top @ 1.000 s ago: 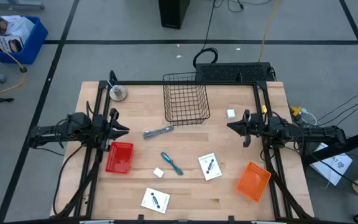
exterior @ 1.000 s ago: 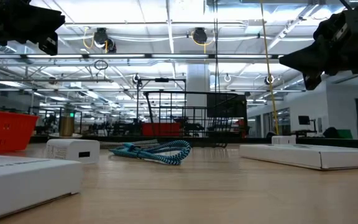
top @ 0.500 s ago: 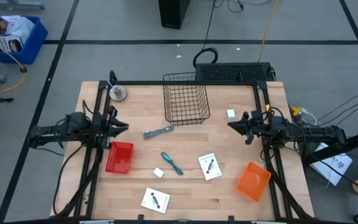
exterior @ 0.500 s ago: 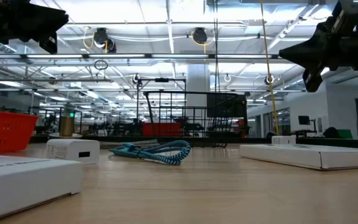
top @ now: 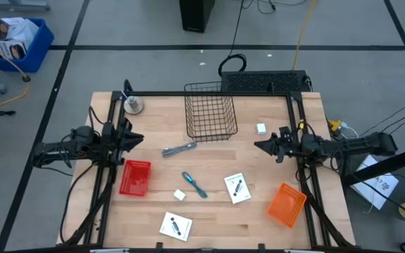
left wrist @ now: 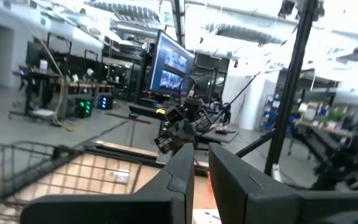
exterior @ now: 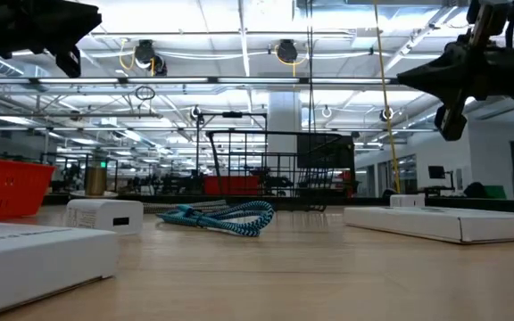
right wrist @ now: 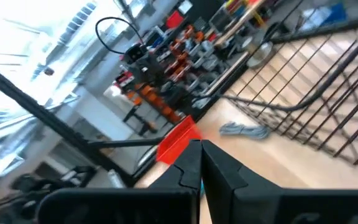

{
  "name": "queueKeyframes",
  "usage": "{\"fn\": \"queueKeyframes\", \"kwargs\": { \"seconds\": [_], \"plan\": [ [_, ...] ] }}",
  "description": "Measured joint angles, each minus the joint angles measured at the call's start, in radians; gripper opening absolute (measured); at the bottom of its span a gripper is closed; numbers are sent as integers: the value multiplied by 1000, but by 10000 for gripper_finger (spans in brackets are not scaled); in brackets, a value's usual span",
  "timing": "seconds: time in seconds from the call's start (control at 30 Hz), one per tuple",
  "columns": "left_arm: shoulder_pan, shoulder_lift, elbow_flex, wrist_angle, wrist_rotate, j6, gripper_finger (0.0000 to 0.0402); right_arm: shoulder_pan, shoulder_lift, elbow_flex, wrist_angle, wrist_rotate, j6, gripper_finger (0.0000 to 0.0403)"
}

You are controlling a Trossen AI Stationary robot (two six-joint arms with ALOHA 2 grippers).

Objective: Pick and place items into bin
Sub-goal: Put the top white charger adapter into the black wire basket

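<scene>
Both grippers hover above the table and touch nothing. My left gripper (top: 138, 139) is slightly open at the table's left, above the red bin (top: 135, 177). My right gripper (top: 257, 145) is shut at the right, near a small white block (top: 261, 128). A grey bundled cable (top: 179, 149) lies flat in front of the wire basket (top: 211, 110). A blue bundled cable, a second white block (top: 179, 195) and two white boxes (top: 238, 188) (top: 176, 226) lie flat nearer the front edge. In the low view the grippers show at top left (exterior: 65, 36) and top right (exterior: 422, 78).
An orange bin (top: 287, 204) sits tilted at the front right. A silver round object (top: 133, 105) stands at the far left corner. A dark frame (top: 209, 93) runs around the table's far and side edges. Bare wood lies between the grey cable and my right gripper.
My left gripper has gone a little toward the table's far edge. My right gripper has shifted slightly toward the table's left and tipped closer to level, while its arm behind has swung toward the far edge. The items have stayed where they were.
</scene>
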Motion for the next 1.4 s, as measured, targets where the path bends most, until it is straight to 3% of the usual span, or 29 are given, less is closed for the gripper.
{"fn": "queueKeyframes", "kwargs": {
  "seconds": [0.23,0.37,0.47,0.63,0.83,1.03,1.2,1.4],
  "plan": [
    [0,0,0,-1,1,-115,51,150,185,4,73,370,-117,4],
    [0,0,0,-3,2,-80,51,177,261,32,73,469,-171,11],
    [0,0,0,15,-20,-94,51,183,312,56,71,496,-187,38],
    [0,0,0,26,-58,-117,51,183,400,137,83,496,-202,126],
    [0,0,0,-5,-51,-107,51,182,559,275,194,494,-416,209],
    [0,2,-4,-21,-66,-71,51,190,684,386,123,499,-421,222],
    [0,6,-10,-39,-49,-166,51,222,834,443,17,607,-351,211],
    [0,6,-10,-53,22,-213,51,256,824,480,-153,670,-314,216]
  ]
}}
